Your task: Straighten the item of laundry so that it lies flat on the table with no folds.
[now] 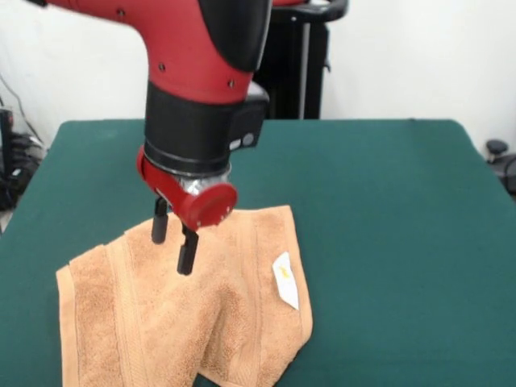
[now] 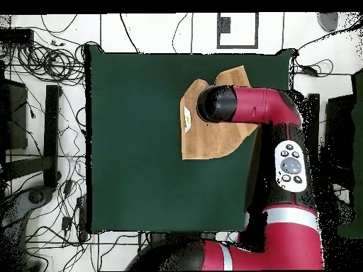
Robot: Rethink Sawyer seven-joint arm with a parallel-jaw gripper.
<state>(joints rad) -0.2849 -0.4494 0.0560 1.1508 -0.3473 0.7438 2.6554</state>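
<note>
- We see the gripper (image 1: 174,236) poised over the towel (image 1: 234,322), its two black fingers (image 1: 188,250) almost fully open and holding nothing.
- We find the orange-tan towel near the front-view camera's edge of the green table (image 1: 387,210), rumpled, with a fold in its lower part.
- We note a white label (image 1: 285,279) at the towel's edge.
- In the overhead view, the arm (image 2: 244,105) covers part of the towel (image 2: 205,142).
</note>
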